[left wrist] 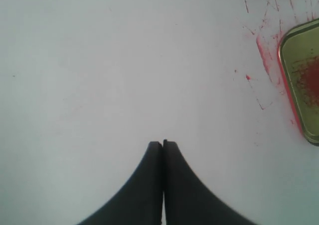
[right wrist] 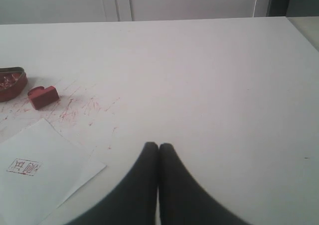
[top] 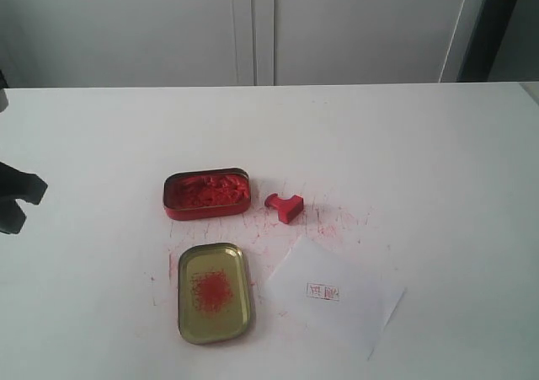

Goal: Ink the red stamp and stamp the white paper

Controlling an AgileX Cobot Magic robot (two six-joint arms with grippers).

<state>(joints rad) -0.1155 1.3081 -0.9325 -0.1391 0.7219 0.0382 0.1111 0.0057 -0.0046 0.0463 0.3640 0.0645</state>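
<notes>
Red stamp point(top: 285, 206) lies tipped over on the desk point(top: 421, 144), knob seemingly toward the red tin point(top: 202, 212), well apart from both pinched-shut, empty hands: past tin and gold lid point(top: 198, 314) from the left hand point(left wrist: 163, 143), past the white paper point(top: 337, 321) from the right hand point(right wrist: 158, 146).

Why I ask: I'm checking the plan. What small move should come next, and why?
Probably keep drawing the left gripper back and leave the right gripper still: the white paper already bears the red print, the stamp lies beside the ink tin, and that gripper, like the left gripper, is shut and empty.
</notes>
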